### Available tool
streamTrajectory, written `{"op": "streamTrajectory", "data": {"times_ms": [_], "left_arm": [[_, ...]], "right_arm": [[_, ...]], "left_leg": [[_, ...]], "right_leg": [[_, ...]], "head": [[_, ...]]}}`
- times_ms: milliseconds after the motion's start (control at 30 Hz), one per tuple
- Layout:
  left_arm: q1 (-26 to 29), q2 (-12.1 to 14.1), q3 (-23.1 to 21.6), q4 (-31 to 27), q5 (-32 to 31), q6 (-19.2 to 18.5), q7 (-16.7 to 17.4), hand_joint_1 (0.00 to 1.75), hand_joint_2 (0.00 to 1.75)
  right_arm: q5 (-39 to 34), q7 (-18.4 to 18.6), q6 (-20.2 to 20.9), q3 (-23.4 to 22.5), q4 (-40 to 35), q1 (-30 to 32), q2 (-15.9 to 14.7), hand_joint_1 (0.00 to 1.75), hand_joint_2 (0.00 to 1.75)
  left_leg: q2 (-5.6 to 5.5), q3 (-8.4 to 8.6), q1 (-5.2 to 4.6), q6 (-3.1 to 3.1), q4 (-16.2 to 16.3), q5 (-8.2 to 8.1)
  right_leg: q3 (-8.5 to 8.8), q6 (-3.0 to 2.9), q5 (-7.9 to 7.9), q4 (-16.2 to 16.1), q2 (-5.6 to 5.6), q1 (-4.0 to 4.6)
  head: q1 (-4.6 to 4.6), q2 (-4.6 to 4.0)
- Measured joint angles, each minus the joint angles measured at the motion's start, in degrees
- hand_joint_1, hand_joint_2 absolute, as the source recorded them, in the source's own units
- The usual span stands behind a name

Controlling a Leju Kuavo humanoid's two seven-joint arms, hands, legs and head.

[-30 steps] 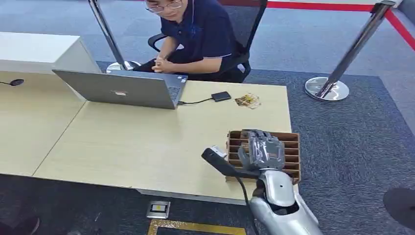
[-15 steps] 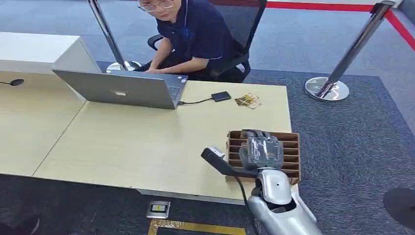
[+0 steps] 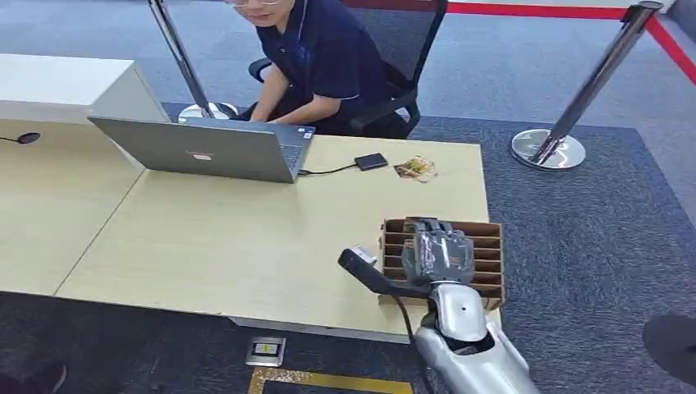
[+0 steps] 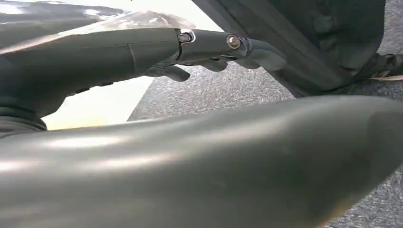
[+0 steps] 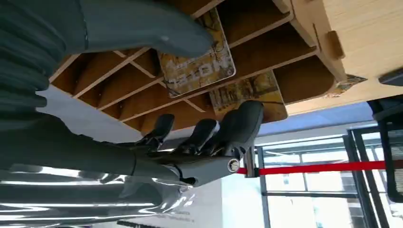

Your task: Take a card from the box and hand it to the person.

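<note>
The brown slotted box point(image 3: 490, 246) stands at the table's near right corner. My right hand point(image 3: 439, 250) hovers over its left part, palm down. In the right wrist view the thumb point(image 5: 157, 28) lies against the top of a yellow printed card point(image 5: 202, 71) standing in a slot. The fingers point(image 5: 209, 128) curl on the other side, apart from it. A second card point(image 5: 249, 90) stands one slot further on. The person point(image 3: 324, 57) sits behind the table, leaning toward the laptop. My left hand point(image 4: 214, 50) hangs beside my body over grey carpet, holding nothing.
A grey laptop point(image 3: 205, 148) stands open at the far side of the wooden table point(image 3: 246, 238), cabled to a small black device point(image 3: 371, 161). A loose card point(image 3: 415, 168) lies beside it. Two stanchion posts point(image 3: 566, 139) point(image 3: 193, 103) stand behind.
The person has leaned forward and to the left and lowered both hands out of sight behind the laptop. My right hand has barely moved over the box.
</note>
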Motion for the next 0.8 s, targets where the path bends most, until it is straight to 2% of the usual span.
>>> {"op": "streamTrajectory", "data": {"times_ms": [367,633,800], "left_arm": [[0.0,0.0,0.0,0.0,-0.9,0.0,0.0,0.00,0.00],[0.0,0.0,0.0,0.0,-0.9,0.0,0.0,0.00,0.00],[0.0,0.0,0.0,0.0,-1.0,0.1,0.0,0.00,0.00]], "right_arm": [[0.3,0.5,0.0,-0.8,-0.3,0.0,-0.4,0.79,1.75],[0.5,0.5,0.2,-1.0,-0.8,0.2,-0.5,1.08,1.75],[0.6,0.0,0.2,-1.0,-0.9,0.2,-0.5,1.06,1.75]], "left_leg": [[0.00,0.00,0.00,0.00,0.0,0.00],[0.00,0.01,0.00,0.00,0.0,0.00],[0.00,0.00,0.00,0.00,0.0,0.00]], "right_leg": [[0.00,0.00,0.00,0.0,0.00,0.00],[-0.01,0.00,0.00,0.0,0.00,0.00],[0.00,0.00,0.00,0.0,0.00,0.00]], "head": [[0.02,0.00],[0.00,0.00],[0.00,0.00]]}}
